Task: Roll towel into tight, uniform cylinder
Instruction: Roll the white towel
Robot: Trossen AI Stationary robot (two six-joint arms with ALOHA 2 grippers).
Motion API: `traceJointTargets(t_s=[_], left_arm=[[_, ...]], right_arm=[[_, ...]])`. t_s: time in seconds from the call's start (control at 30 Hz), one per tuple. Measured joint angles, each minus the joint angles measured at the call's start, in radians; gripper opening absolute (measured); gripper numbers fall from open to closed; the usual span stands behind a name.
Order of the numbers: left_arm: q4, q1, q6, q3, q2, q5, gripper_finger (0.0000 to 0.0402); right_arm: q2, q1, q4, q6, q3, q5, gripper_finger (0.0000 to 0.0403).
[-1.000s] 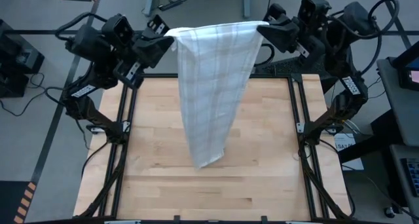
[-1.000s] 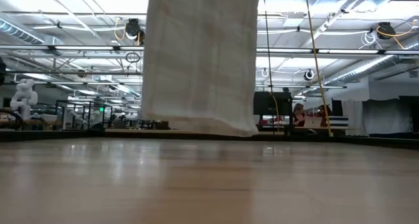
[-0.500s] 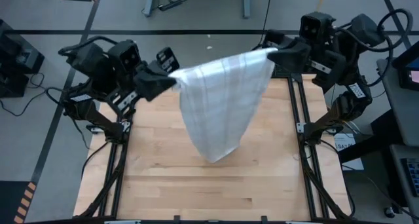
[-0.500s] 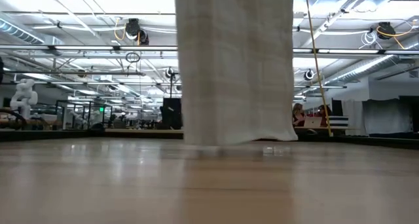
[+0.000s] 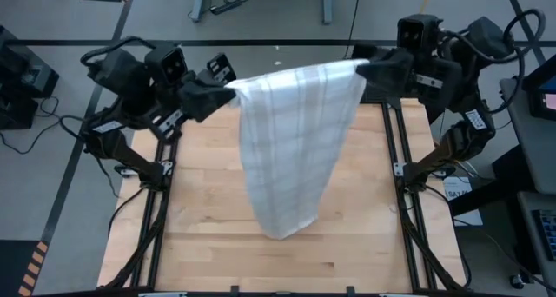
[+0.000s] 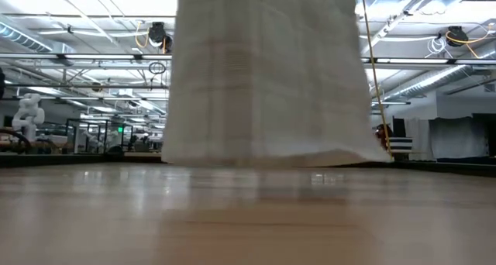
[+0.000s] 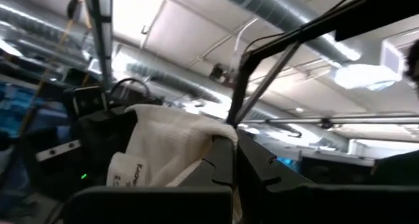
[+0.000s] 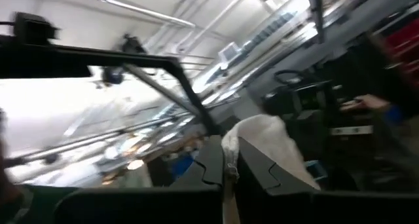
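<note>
The thin white cloth towel with a faint grey-beige checked grid [image 5: 291, 145] hangs in the air above the light wooden butcher-block table [image 5: 200, 201], stretched by its two upper corners between the arms. Its top edge runs roughly level above the table's far edge, and the cloth narrows as it drops, ending in a rounded lower end over the middle of the table. In the low view the towel's [image 6: 263, 71] bottom hem hangs close to the wood; whether it touches the surface cannot be told.

The left gripper [image 5: 228, 93] is clamped on the towel's left upper corner, above the table's far left corner. In the left wrist view its dark fingers [image 7: 219, 162] are pressed together with a bunch of the white cloth [image 7: 167, 142] pinched between them, and a small printed tag [image 7: 124, 171] shows on the bunched edge.

The right gripper [image 5: 363, 69] is clamped on the towel's right upper corner, above the table's far right corner. In the right wrist view its dark fingers [image 8: 216, 162] are likewise pressed together on a fold of cloth [image 8: 262, 142] that bulges past their tips.

A black metal frame [image 5: 395, 171] borders the table's sides, where both arms are mounted.
</note>
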Motion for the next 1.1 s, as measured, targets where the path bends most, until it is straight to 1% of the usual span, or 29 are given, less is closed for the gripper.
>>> traceJointTargets(t_s=[0.13, 0.23, 0.43, 0.5, 0.57, 0.67, 0.73, 0.9, 1.0, 1.1], left_arm=[[-0.079, 0.087, 0.043, 0.001, -0.007, 0.006, 0.0001], [-0.157, 0.163, 0.077, 0.002, -0.018, 0.005, 0.0001], [-0.415, 0.317, 0.178, 0.002, -0.032, 0.004, 0.0001], [-0.453, 0.357, 0.2, 0.0, -0.028, 0.004, 0.0001], [-0.449, 0.388, 0.206, 0.0, -0.024, 0.005, 0.0001], [-0.385, 0.419, 0.201, 0.0, -0.02, 0.027, 0.0001], [-0.323, 0.424, 0.2, 0.0, -0.02, 0.046, 0.0001], [-0.192, 0.421, 0.189, -0.001, -0.018, 0.098, 0.0002], [-0.15, 0.414, 0.151, -0.001, -0.018, 0.11, 0.0002], [-0.141, 0.395, 0.145, -0.001, -0.018, 0.114, 0.0002]], right_arm=[[-0.006, -0.081, -0.092, -0.063, 0.003, 0.003, 0.0004], [-0.002, -0.146, -0.17, -0.152, 0.004, 0.013, 0.0004], [0.013, -0.257, -0.336, -0.358, 0.002, 0.087, 0.0004], [0.019, -0.293, -0.371, -0.402, 0.002, 0.106, 0.0004], [0.028, -0.327, -0.377, -0.433, 0.002, 0.112, 0.0004], [0.043, -0.364, -0.326, -0.456, 0.002, 0.11, 0.0004], [0.044, -0.388, -0.289, -0.457, 0.001, 0.107, 0.0004], [0.042, -0.404, -0.184, -0.456, 0.001, 0.098, 0.0004], [0.041, -0.403, -0.117, -0.429, 0.0, 0.064, 0.0004], [0.04, -0.4, -0.047, -0.375, 0.0, 0.011, 0.0004]])
